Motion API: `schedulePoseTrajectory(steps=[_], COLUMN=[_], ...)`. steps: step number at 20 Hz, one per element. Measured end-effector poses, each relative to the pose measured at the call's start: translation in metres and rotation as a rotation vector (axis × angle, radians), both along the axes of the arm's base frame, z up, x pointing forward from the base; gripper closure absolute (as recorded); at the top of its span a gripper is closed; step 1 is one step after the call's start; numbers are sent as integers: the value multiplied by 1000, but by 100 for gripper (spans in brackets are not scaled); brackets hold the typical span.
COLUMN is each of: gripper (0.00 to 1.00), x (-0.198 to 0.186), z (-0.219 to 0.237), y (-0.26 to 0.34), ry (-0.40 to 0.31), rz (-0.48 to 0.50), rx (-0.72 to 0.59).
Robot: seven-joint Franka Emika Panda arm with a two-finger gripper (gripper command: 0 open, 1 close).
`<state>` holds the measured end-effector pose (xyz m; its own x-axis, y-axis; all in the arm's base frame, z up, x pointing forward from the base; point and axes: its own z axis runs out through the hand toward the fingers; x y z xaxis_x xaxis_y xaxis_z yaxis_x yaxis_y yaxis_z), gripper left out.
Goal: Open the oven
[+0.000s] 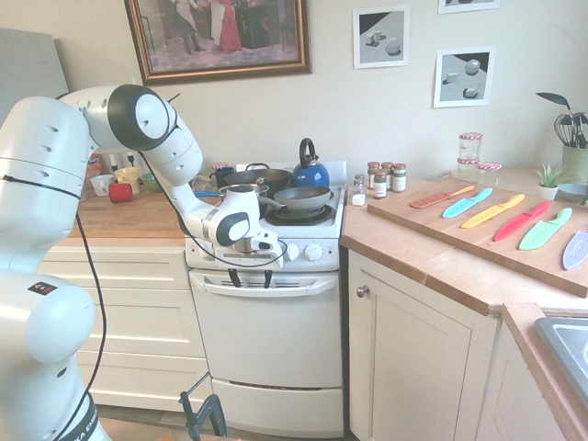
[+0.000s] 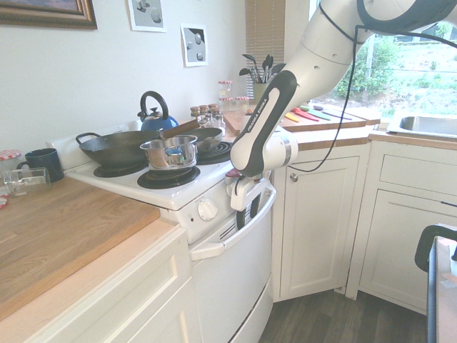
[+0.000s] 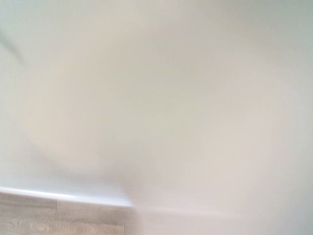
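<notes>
Second exterior view: 1 steel pot [image 2: 170, 153], 1 blue kettle [image 2: 158, 120], oven [image 2: 232, 275] below.

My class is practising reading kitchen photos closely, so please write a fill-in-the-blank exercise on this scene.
1. The kettle at the back of the range is ____ in colour.
2. The oven door is ____, not open.
3. The gripper is at the oven's long white ____.

Missing words: blue; closed; handle.
</notes>
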<state>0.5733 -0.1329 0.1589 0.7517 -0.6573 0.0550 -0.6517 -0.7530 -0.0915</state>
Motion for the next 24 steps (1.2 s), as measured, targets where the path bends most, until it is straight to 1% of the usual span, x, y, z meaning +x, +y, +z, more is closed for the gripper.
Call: schedulePoseTrajectory(steps=[2, 4, 6, 7, 9, 13, 16, 19, 20, 23, 24], gripper=[0, 0, 0, 0, 0, 0, 0, 0, 0, 0, 0], x=[-26, -68, -109, -124, -142, -158, -173, -177, -177, -172, -169], z=[-11, -32, -49, -54, -56, -47, -21, 25, 41, 87, 102], y=[-17, -34, -48, -53, -59, -71, -75, -67, -62, -33, -17], ry=[40, 109, 154, 165, 173, 164, 138, 66, 54, 75, 77], rz=[10, 44, 73, 75, 87, 104, 108, 129, 139, 148, 164], rx=[7, 19, 13, 10, 1, -28, -49, -81, -91, -108, -105])
